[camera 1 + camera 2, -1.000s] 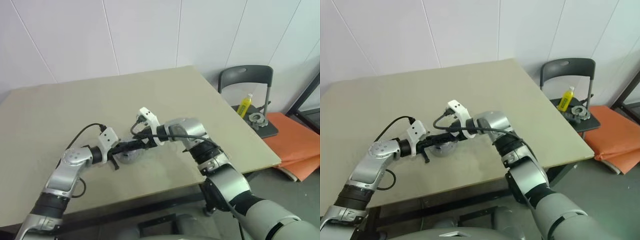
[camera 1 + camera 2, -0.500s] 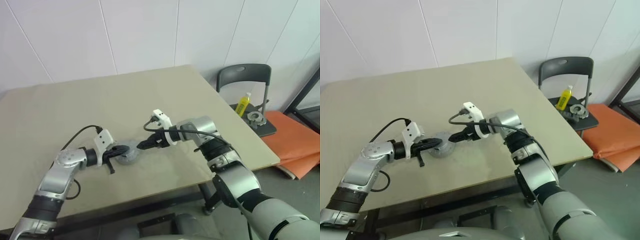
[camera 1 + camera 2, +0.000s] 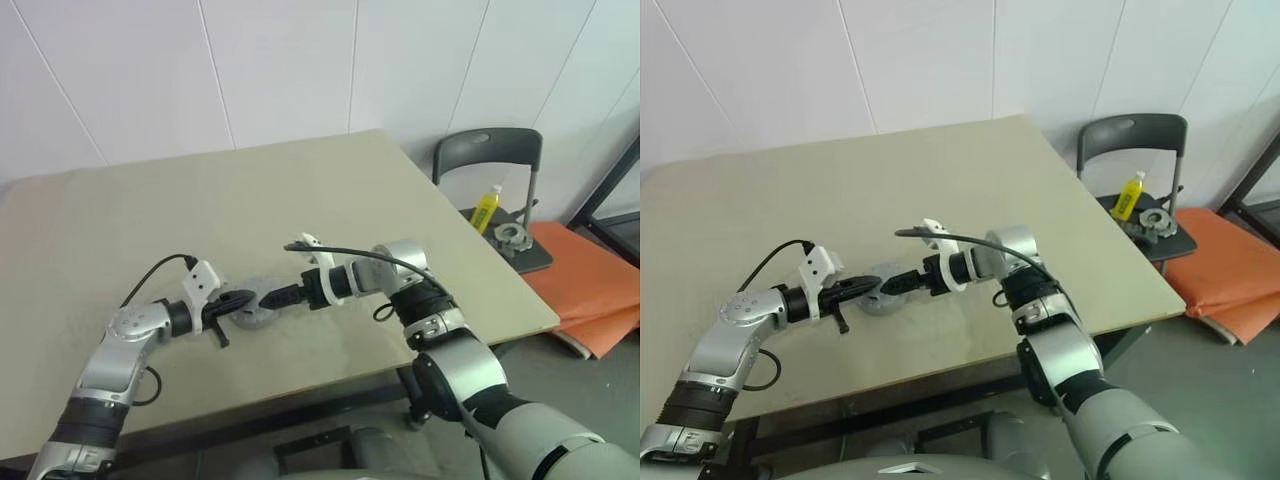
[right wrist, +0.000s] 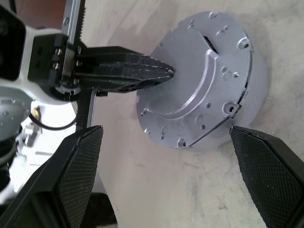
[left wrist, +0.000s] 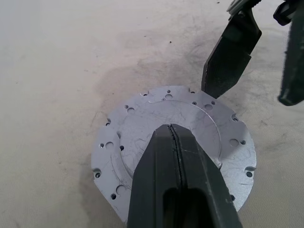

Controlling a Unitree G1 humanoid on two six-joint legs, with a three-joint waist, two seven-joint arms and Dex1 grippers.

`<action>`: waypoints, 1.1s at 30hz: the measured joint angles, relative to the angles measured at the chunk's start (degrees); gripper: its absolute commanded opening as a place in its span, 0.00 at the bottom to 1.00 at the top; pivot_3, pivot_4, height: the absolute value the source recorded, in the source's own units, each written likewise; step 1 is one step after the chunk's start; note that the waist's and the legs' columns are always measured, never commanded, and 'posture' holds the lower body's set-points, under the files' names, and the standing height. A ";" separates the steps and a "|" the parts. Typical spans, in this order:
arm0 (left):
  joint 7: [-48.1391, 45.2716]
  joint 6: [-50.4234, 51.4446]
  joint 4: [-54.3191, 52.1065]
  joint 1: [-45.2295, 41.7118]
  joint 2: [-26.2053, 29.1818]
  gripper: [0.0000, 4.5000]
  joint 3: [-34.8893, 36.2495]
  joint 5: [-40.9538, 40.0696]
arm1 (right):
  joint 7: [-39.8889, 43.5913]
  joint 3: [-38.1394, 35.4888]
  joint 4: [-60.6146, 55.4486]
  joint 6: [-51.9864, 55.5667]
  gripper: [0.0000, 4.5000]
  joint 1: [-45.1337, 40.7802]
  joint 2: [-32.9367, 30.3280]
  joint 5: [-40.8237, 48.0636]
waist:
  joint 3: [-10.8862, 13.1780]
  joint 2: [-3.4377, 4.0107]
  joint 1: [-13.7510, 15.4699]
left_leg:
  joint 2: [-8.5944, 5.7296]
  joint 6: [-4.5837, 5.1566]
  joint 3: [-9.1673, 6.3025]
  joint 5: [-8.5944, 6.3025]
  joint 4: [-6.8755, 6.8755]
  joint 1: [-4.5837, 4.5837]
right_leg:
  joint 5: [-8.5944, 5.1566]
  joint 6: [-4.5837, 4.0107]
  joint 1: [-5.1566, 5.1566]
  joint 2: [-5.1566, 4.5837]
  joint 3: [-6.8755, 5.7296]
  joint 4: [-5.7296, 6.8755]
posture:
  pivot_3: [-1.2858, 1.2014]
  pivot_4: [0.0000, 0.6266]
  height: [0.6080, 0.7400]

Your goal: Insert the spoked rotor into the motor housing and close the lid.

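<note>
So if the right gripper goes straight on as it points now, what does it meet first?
Probably the lid: it lies between the open fingers of the right gripper. The shut left gripper rests just beyond it.

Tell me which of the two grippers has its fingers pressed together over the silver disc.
The left gripper: its black fingers meet in a point resting on top of the silver disc. The right gripper stands wide open, one finger either side of the disc.

Grey lid w/ small dark holes, black claws, beige table.
</note>
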 measured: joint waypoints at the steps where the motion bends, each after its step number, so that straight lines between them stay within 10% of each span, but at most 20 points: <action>1: 0.02 0.00 -0.01 0.04 0.00 0.00 0.08 -0.01 | -1.14 -0.85 0.41 0.04 1.00 0.01 0.46 0.04 | 0.00 0.00 -0.01 | 0.01 0.00 0.00 0.00 0.00 0.00 | 0.00 0.00 0.00 0.01 0.00 0.00 | 0.52 0.00 1.00; 31: -0.04 0.16 0.54 -0.93 -0.17 0.00 0.17 -0.02 | -18.83 -24.05 20.71 2.71 1.00 -7.40 6.40 4.58 | 0.03 -0.02 -0.48 | 0.08 0.02 0.07 0.01 -0.13 -0.22 | -0.02 -0.05 -0.27 0.18 -0.01 0.02 | 0.52 0.00 1.00; 33: -0.02 0.14 0.55 -0.96 -0.16 0.00 0.19 -0.01 | -19.01 -24.43 21.23 2.34 0.88 -7.43 6.40 4.59 | 0.03 -0.02 -0.51 | 0.08 0.02 0.07 0.01 -0.13 -0.24 | -0.02 -0.05 -0.29 0.18 -0.01 0.02 | 0.52 0.00 1.00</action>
